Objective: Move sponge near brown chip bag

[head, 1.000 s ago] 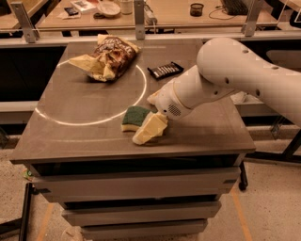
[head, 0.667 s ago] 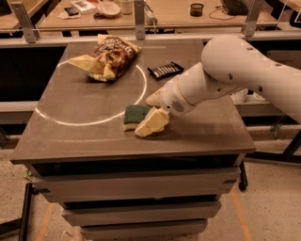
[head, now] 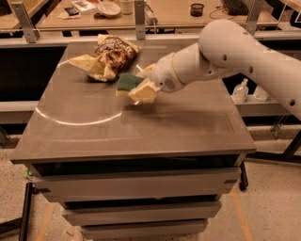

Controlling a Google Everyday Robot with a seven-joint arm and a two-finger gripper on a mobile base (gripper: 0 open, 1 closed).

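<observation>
The grey counter (head: 141, 136) stands in a workshop, with benches behind it. My gripper (head: 142, 83) is clamped on the sponge (head: 127, 81), holding it just beside the brown chip bag (head: 113, 52). I judge this the placing step: next I lower it gently, then let go.

Quick headcount: one sponge (head: 125, 81), one brown chip bag (head: 109, 55) and one gripper (head: 138, 84), all over the far half of the one table (head: 141, 136). The gripper sits near the table's far middle, clamped on that sponge. Behind the table I count three metal posts (head: 139, 19), plus one bowl (head: 109, 8) and one dark cup (head: 197, 9) on the one back desk (head: 174, 12), and off the table's right side there are two white bottles (head: 241, 90).
</observation>
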